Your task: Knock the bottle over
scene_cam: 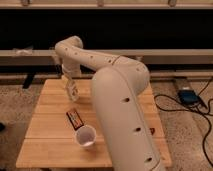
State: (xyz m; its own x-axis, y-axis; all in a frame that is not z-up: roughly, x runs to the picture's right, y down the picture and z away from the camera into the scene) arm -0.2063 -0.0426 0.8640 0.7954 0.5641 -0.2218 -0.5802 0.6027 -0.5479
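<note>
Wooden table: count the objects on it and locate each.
4: a slim whitish translucent plastic bottle at the gripper near the back left, a flat dark orange-marked packet mid-table, a round white cup at the front, a small red item just right of the arm. The arm may hide others.

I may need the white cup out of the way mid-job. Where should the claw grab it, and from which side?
Probably take the cup by its rim, coming straight down. It stands upright, mouth up. The dark packet lies close behind it and the arm bulks close beside it, so side approaches look tight. The claw hangs over the table's back left.
</note>
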